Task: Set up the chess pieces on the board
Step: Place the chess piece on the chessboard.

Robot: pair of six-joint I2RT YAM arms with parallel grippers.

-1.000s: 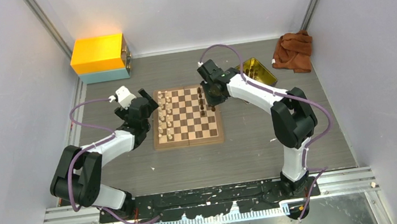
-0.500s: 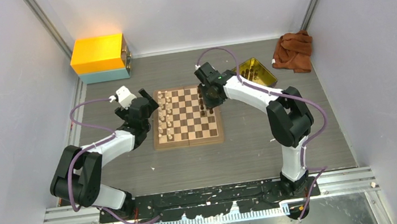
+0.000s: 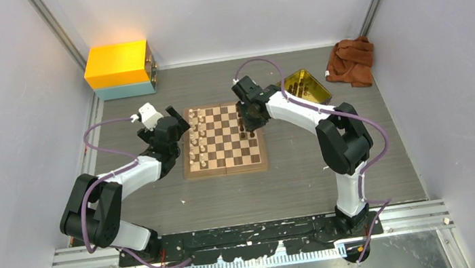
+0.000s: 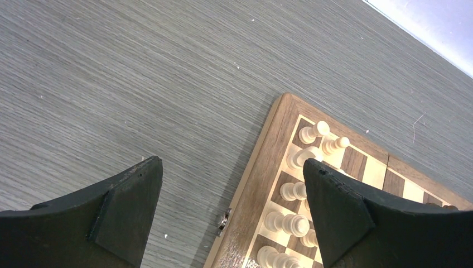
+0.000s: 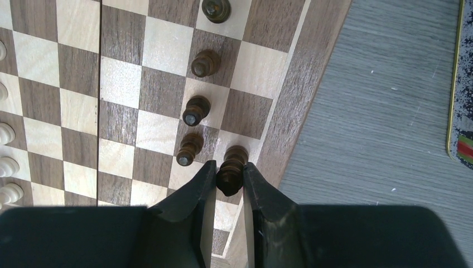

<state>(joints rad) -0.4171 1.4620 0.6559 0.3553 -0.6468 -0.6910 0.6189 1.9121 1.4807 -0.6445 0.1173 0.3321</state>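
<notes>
I am clamping my right tool (image 5: 229,173) on a dark chessman (image 5: 234,157), gripping its turned body; it is probably light, rigid and slippery. My left tool (image 4: 231,167) is gaping wide.

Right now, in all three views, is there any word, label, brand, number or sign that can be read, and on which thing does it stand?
No readable text in any view.
Board: plain border, no letters or numbers.
Yellow box: nothing legible on it.
Yellow tray: red and green marks at its edge, too little in view to read.
Chess pieces: unmarked wood.
</notes>
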